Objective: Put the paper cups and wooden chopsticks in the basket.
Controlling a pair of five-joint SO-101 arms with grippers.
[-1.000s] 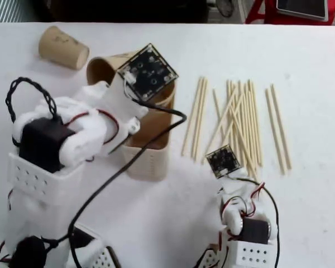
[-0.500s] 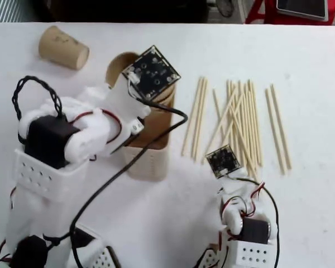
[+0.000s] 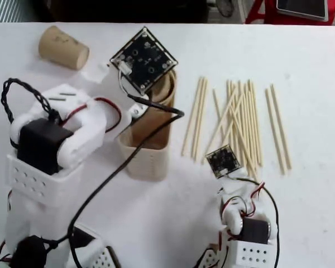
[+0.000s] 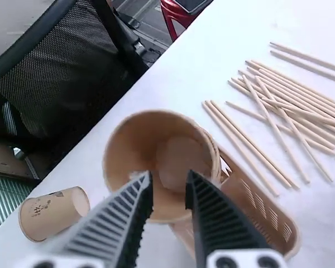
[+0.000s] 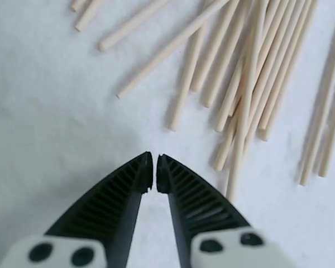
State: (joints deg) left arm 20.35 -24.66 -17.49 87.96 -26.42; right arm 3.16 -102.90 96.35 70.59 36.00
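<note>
Light: bright, even light is flooding the white tabletop [image 3: 312, 56].
Shadows: faint, soft-edged shadows are hugging the chopsticks [image 5: 240, 95].
Glare: the tabletop is glowing near-white in the left wrist view.
Background: the room beyond the tabletop is sitting dim.

Camera board [image 3: 143, 60] blocks most of the paper cup [image 3: 167, 89] at the basket [image 3: 148, 159]. Seated fully? Hard to say. Chopsticks [image 5: 251, 67] run past the frame's edge.

I see one paper cup [image 4: 162, 162] mouth-up in the basket [image 3: 148, 162], a second cup [image 3: 63, 47] on its side at its ten o'clock, and chopsticks [image 3: 237, 125] strewn at three.
</note>
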